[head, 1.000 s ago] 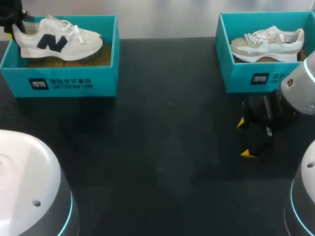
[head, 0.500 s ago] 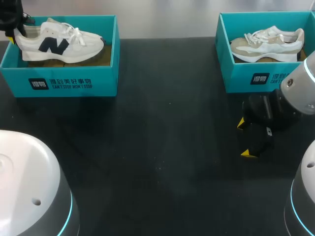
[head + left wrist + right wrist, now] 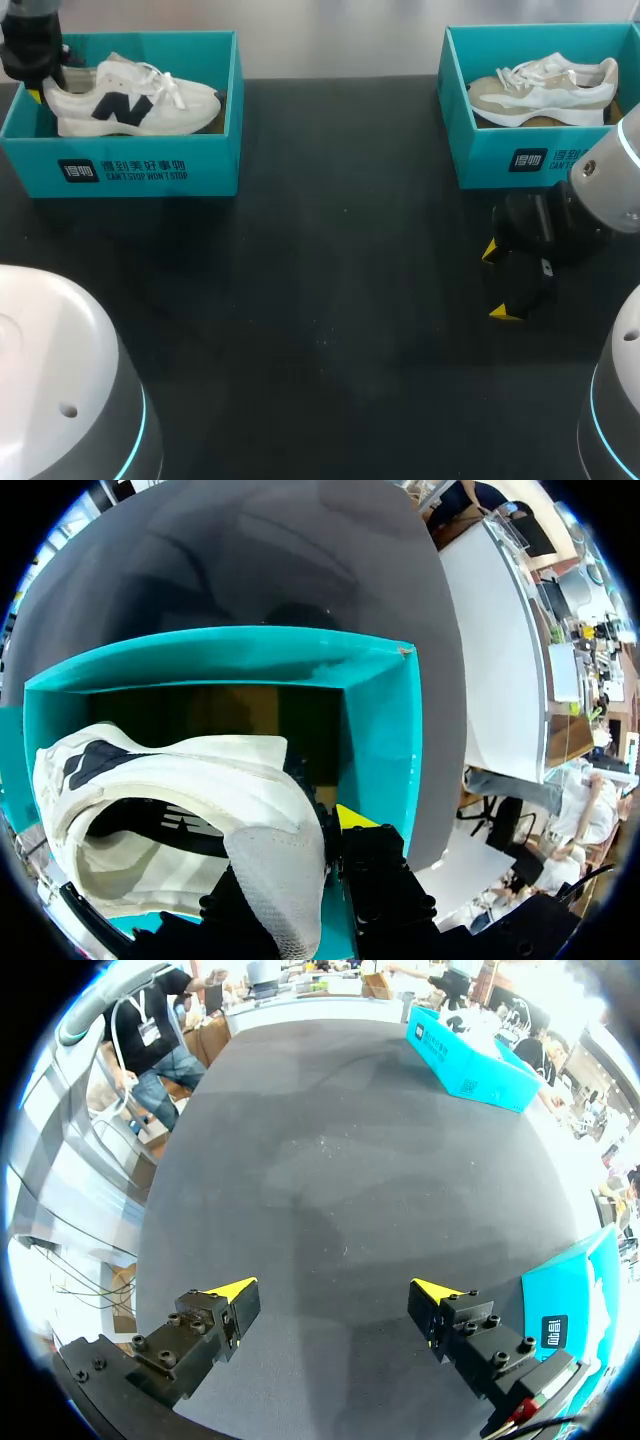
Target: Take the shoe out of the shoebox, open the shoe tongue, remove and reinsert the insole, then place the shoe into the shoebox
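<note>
Firmly, the left gripper is clamping the white shoe by its heel, the shoe sitting inside the teal shoebox at upper left. The right gripper is hanging wide open at middle right.

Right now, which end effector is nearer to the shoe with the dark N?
Left. The left end effector grips the shoe by the heel; the right end effector hangs over the table.
</note>
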Available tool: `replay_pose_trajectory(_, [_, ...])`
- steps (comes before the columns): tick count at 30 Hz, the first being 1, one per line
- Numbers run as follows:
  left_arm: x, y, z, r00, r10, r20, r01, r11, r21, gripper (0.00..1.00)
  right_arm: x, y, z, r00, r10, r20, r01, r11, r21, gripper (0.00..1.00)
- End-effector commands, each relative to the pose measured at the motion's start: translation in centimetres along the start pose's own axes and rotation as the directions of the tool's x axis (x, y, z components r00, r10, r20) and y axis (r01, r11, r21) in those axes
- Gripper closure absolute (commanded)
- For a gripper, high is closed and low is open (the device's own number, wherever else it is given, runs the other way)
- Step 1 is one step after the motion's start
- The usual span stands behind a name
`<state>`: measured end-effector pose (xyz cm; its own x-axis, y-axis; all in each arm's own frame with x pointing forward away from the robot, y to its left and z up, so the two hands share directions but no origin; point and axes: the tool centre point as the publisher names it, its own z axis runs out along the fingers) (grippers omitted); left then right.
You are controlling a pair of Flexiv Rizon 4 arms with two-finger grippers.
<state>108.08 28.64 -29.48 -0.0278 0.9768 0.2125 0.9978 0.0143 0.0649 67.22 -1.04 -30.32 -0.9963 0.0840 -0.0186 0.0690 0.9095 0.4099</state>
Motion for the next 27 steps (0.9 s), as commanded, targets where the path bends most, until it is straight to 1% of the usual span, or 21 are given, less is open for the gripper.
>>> replay_pose_trajectory(1, [-0.1,0.7,0.9,1.0,-0.012,0.012,0.012,1.0,0.022,1.0,0.1,0.0,0.1,1.0,0.001,0.002,-0.001,1.0,0.002,0.0])
replay_pose_trajectory(7, [0.3,-0.3,1.3,1.0,0.016,0.014,-0.016,1.0,0.027,1.0,0.1,0.0,0.1,1.0,0.001,0.002,-0.001,1.0,0.002,0.0])
replay_pose_trajectory(10, [0.5,-0.4,1.7,1.0,0.023,0.013,-0.023,0.999,0.031,1.0,0.1,0.0,0.1,1.0,0.001,0.002,-0.001,1.0,0.002,0.0])
replay_pose_trajectory(13, [0.6,-1.2,1.8,0.999,0.037,0.015,-0.038,0.999,0.036,1.0,0.1,0.0,0.1,1.0,0.001,0.002,-0.001,1.0,0.002,0.0])
replay_pose_trajectory(20, [0.4,-1.8,2.7,0.998,0.056,0.022,-0.057,0.997,0.042,1.0,0.1,0.0,0.1,1.0,0.001,0.002,-0.001,1.0,0.002,0.0])
replay_pose_trajectory(27, [0.2,-2.1,3.4,0.997,0.069,0.021,-0.069,0.997,0.028,1.0,0.1,0.0,0.1,1.0,0.001,0.002,-0.001,1.0,0.002,0.0])
